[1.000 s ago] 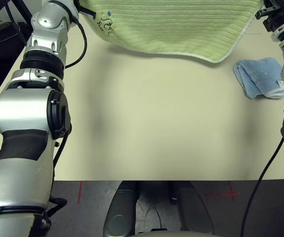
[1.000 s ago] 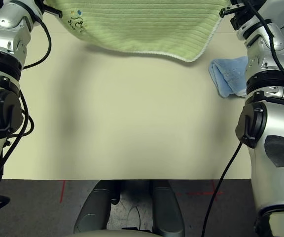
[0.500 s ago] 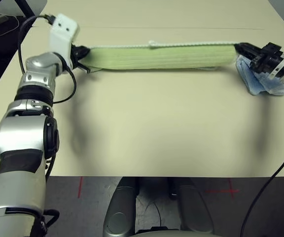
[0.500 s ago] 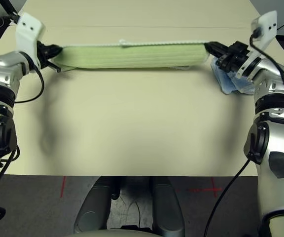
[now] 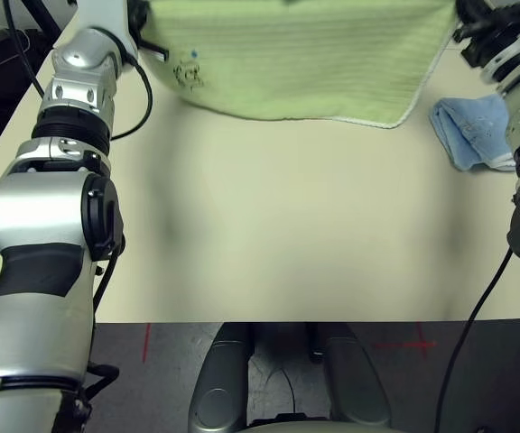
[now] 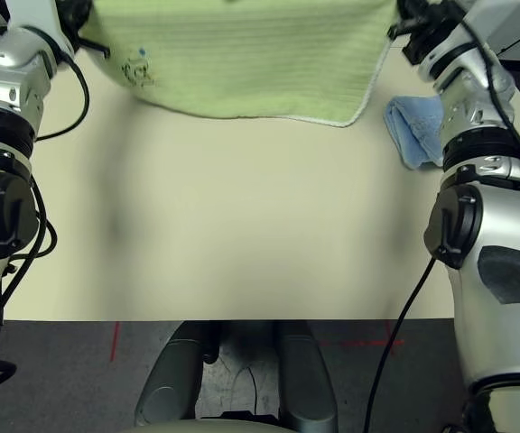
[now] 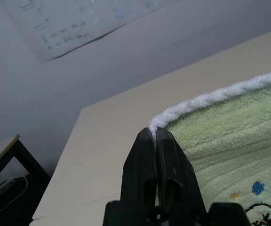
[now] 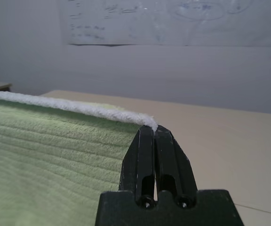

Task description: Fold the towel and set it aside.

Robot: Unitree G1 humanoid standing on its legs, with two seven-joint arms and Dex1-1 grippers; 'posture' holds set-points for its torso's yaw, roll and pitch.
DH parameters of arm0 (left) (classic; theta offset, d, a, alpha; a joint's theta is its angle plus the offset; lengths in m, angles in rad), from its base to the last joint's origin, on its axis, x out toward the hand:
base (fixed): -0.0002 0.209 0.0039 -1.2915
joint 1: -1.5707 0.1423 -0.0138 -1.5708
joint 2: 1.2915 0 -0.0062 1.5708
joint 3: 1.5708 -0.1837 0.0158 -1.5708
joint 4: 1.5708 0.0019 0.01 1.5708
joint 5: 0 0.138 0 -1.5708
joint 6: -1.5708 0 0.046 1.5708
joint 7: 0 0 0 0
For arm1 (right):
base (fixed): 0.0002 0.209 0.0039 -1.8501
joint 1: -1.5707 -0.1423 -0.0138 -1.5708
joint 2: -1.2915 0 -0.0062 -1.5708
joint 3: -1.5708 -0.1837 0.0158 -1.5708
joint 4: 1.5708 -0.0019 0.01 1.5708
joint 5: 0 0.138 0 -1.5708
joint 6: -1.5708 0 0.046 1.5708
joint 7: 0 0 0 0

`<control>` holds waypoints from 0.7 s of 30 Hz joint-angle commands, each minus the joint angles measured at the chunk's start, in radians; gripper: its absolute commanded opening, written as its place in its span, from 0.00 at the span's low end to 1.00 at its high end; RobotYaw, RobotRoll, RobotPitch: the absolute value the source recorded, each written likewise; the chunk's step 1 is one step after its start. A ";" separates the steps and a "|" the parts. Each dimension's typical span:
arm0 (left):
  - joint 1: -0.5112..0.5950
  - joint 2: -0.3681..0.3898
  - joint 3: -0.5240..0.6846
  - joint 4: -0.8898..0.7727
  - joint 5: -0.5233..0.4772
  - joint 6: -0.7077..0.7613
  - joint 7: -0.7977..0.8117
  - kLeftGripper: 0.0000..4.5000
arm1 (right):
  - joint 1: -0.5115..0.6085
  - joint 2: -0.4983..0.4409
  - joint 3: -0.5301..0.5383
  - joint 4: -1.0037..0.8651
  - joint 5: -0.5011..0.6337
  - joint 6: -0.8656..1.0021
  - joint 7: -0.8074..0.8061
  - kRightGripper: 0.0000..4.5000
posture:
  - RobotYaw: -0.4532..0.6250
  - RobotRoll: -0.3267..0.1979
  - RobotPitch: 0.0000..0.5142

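Fold step in hand: towel (image 5: 296, 59) hangs stretched between both grippers, above the table (image 5: 287, 225).
Left gripper (image 7: 155, 136) and right gripper (image 8: 154, 129) each pinch a top corner; next, lower evenly, laying the free hem flat.

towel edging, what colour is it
White, along the light green towel; the edging shows best in the right wrist view.

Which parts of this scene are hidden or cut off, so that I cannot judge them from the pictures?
- Light green terry-cloth towel: its upper part is cut off by the top edge of both eye views.
- Small dark embroidered mark: too small to read in the eye views; cut off by the frame edge in the left wrist view.
- Light blue cloth: its right side is hidden behind the right arm.
- Left pincer and right pincer: the pinched towel corners are hidden between the shut fingers.
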 commanded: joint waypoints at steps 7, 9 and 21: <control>0.316 0.102 -0.076 -0.180 -0.022 0.277 -0.564 0.01 | 0.291 -0.124 0.140 -0.211 0.017 0.376 0.614 0.00 | 0.48 0.62 0.61; 0.412 0.151 -0.112 -0.336 -0.037 0.397 -0.733 0.01 | 0.368 -0.165 0.181 -0.302 0.013 0.449 0.712 0.00 | 0.48 0.62 0.62; 0.758 0.431 -0.281 -0.886 -0.066 0.703 -1.219 0.01 | 0.623 -0.339 0.447 -0.595 -0.023 0.336 0.875 0.00 | 0.47 0.62 0.60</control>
